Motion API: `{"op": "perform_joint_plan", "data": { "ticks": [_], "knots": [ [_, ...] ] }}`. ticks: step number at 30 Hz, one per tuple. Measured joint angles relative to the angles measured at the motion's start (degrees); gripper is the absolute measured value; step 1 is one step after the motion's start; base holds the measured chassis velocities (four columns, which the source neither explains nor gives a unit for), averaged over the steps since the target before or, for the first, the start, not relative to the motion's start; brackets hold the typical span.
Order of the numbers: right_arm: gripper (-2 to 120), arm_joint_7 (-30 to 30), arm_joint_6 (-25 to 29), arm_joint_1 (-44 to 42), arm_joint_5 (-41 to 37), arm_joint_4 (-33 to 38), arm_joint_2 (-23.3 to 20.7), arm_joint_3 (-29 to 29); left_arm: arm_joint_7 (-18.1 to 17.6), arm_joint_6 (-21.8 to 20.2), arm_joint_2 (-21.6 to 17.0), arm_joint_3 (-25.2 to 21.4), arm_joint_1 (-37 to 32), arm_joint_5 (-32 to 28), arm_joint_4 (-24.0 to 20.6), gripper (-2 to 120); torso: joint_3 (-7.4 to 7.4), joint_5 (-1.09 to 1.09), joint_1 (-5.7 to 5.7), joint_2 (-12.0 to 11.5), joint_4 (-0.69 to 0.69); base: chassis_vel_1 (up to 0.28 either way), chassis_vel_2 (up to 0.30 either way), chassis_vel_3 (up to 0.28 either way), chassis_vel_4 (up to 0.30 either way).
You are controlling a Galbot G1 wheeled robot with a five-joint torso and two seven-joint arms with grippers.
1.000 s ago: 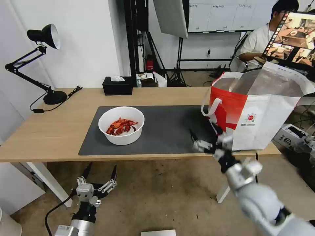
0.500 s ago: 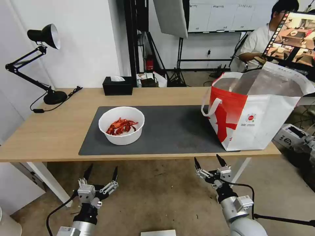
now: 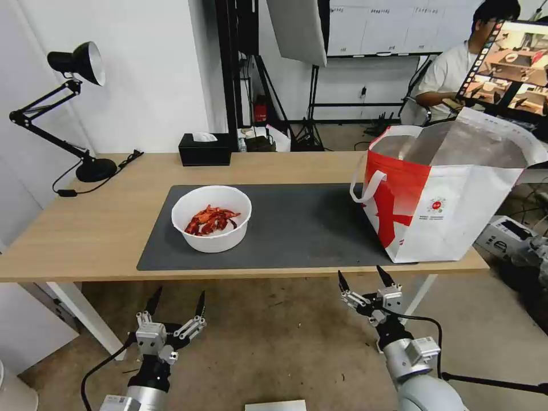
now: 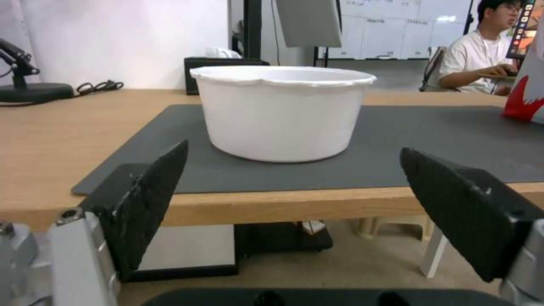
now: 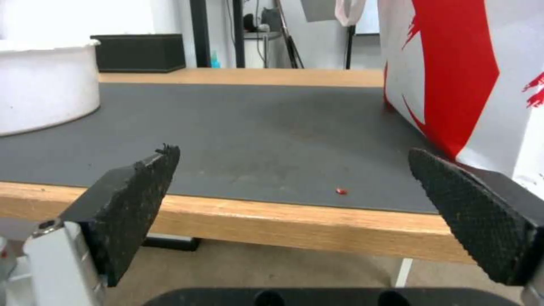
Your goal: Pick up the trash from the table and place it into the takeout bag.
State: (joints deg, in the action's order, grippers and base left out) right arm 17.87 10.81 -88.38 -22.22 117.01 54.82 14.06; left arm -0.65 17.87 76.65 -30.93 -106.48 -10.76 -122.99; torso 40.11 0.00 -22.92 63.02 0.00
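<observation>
No text, number or brand name is legible in any view. The takeout bag (image 3: 451, 194), at the right of the head view, carries a small round red logo (image 3: 437, 205) on its white side panel, with a line of fine print directly beneath it; the characters are too small to read. The whiteboard panels (image 3: 377, 25) at the upper centre of the head view bear short dark markings along their top edges, also unreadable. A cardboard box (image 3: 505, 237) on the floor at the right edge shows a dark printed mark that cannot be made out.
</observation>
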Motion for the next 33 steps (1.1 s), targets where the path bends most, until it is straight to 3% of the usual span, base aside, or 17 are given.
{"op": "perform_joint_plan", "data": {
  "ticks": [8, 14, 16, 18, 19, 20, 22, 23, 25, 27, 28, 29, 30, 32, 33],
  "knots": [
    [100, 0.05, -0.55, 0.02, 0.21, 0.12, -0.09, 0.00, 0.04, 0.10, -0.46, -0.20, 0.73, -0.83, 0.51, 100, 0.00, 0.00, 0.00, 0.00, 0.01, 0.000, 0.000, 0.000, 0.000],
    [100, 0.06, -0.58, 0.03, 0.22, 0.15, -0.11, -0.02, -0.74, -4.00, -4.98, -3.85, 4.69, -7.35, -2.13, 100, 0.00, -0.02, 0.00, 0.00, 0.00, 0.000, 0.000, 0.000, 0.000],
    [100, 0.06, -0.60, 0.05, 0.22, 0.17, -0.11, -0.02, -2.45, -8.59, -10.02, -6.20, 9.02, -13.46, -4.00, 100, 0.00, 0.00, 0.01, 0.00, 0.01, 0.000, 0.000, 0.000, 0.000],
    [100, 0.06, -0.60, 0.05, 0.22, 0.17, -0.12, -0.02, -3.35, -10.19, -12.17, -6.83, 11.03, -16.13, -4.15, 100, 0.00, -0.02, 0.00, 0.00, -0.01, 0.000, 0.000, 0.000, 0.000],
    [100, 0.06, -0.61, 0.05, 0.22, 0.17, -0.12, -0.02, -4.71, -12.68, -15.52, -8.07, 13.48, -20.97, -4.46, 100, 0.01, -0.03, -0.01, 0.00, -0.03, 0.000, 0.000, 0.000, 0.000],
    [100, 0.06, -0.61, 0.05, 0.22, 0.17, -0.12, -0.02, -4.71, -12.68, -15.52, -8.07, 13.48, -20.97, -4.46, 100, 0.01, -0.03, -0.01, 0.00, -0.03, 0.000, 0.000, 0.000, 0.000],
    [100, 0.07, -0.62, 0.06, 0.21, 0.17, -0.12, -0.03, -6.39, -17.02, -19.65, -11.42, 14.66, -29.06, -5.40, 100, 0.01, 0.00, -0.01, 0.00, 0.00, 0.000, 0.000, 0.000, 0.000],
    [100, 0.07, -0.62, 0.06, 0.21, 0.17, -0.12, -0.03, -6.39, -17.02, -19.65, -11.42, 14.66, -29.06, -5.40, 100, 0.01, 0.00, -0.01, 0.00, 0.00, 0.000, 0.000, 0.000, 0.000],
    [100, 0.07, -0.62, 0.08, 0.21, 0.18, -0.12, -0.02, -8.13, -21.63, -22.87, -12.40, 15.97, -35.53, -5.67, 100, 0.00, 0.00, 0.00, 0.00, 0.03, 0.000, 0.000, 0.000, 0.000],
    [100, 0.07, -0.62, 0.08, 0.21, 0.18, -0.12, -0.03, -8.75, -23.39, -23.88, -12.35, 16.66, -37.31, -5.65, 100, 0.00, -0.01, 0.00, 0.00, 0.03, 0.000, 0.000, 0.000, 0.000],
    [100, 0.06, -0.62, 0.08, 0.20, 0.18, -0.12, -0.02, -10.31, -28.30, -26.68, -11.34, 19.14, -42.74, -4.85, 100, 0.00, -0.01, 0.00, 0.00, 0.00, 0.000, 0.000, 0.000, 0.000],
    [100, 0.07, -0.62, 0.08, 0.20, 0.17, -0.12, -0.02, -11.21, -30.62, -28.24, -10.38, 20.94, -46.28, -3.80, 100, 0.01, -0.02, -0.01, 0.00, 0.00, 0.000, 0.000, 0.000, 0.000],
    [100, 0.07, -0.62, 0.08, 0.20, 0.17, -0.12, -0.02, -11.21, -30.62, -28.24, -10.38, 20.94, -46.28, -3.80, 100, 0.01, -0.02, -0.01, 0.00, 0.00, 0.000, 0.000, 0.000, 0.000],
    [100, 0.07, -0.62, 0.08, 0.19, 0.18, -0.12, -0.02, -11.98, -35.73, -30.90, -8.68, 25.06, -53.80, -1.36, 100, 0.01, -0.02, -0.01, 0.00, 0.00, 0.000, 0.000, 0.000, 0.000],
    [100, 0.07, -0.62, 0.08, 0.19, 0.18, -0.12, -0.02, -11.98, -35.73, -30.90, -8.68, 25.06, -53.80, -1.36, 100, 0.01, -0.02, -0.01, 0.00, 0.00, 0.000, 0.000, 0.000, 0.000]
  ]
}}
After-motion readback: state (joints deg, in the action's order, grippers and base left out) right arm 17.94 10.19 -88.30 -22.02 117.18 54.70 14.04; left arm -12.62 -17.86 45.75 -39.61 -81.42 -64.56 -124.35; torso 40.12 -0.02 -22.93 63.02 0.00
